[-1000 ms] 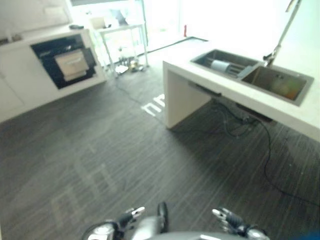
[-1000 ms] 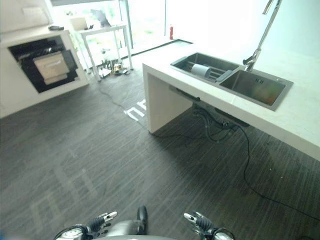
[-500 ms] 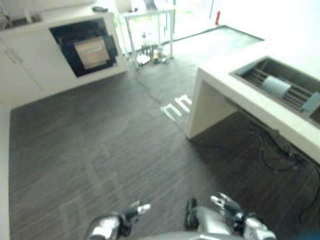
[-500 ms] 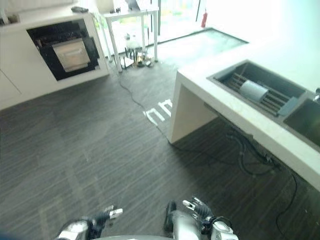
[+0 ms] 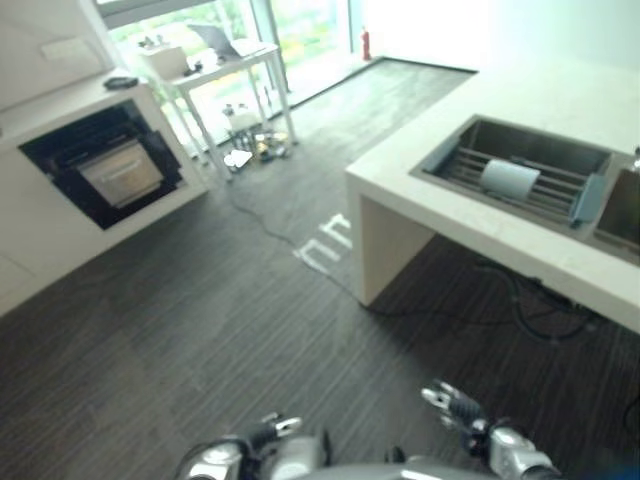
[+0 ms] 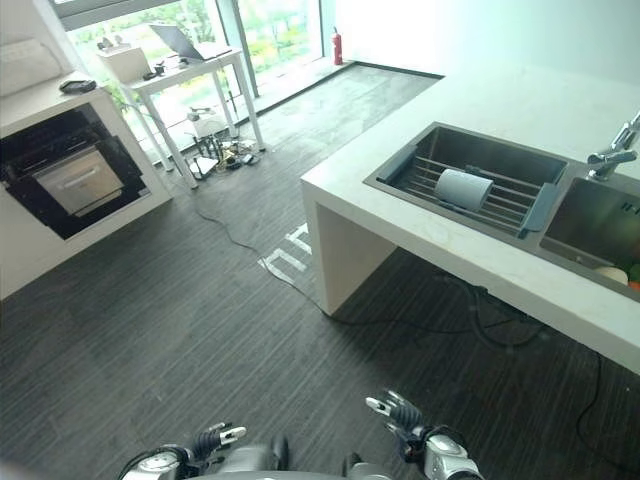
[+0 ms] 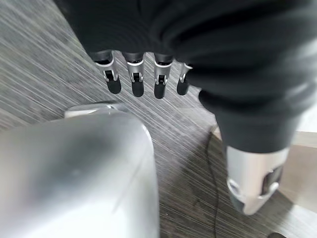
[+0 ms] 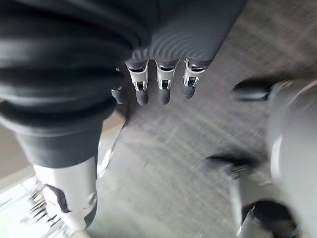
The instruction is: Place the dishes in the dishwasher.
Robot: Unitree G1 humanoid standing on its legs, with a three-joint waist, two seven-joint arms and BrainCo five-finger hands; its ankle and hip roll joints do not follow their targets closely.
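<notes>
Both hands hang low over the dark striped floor (image 6: 150,330) — the left hand (image 7: 143,79) and the right hand (image 8: 158,82) each with fingers straight and relaxed, holding nothing. A pale cylindrical cup (image 6: 463,188) lies on its side on the ribbed rack in the steel sink (image 6: 400,170) of the white counter (image 6: 480,265). The open dark-fronted dishwasher (image 6: 65,175) stands well apart, across the floor.

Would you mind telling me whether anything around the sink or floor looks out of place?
A pale cup lies on its side on the rack in the sink rather than upright. Cables trail across the floor under the counter. Both hands hang empty, left, right.
</notes>
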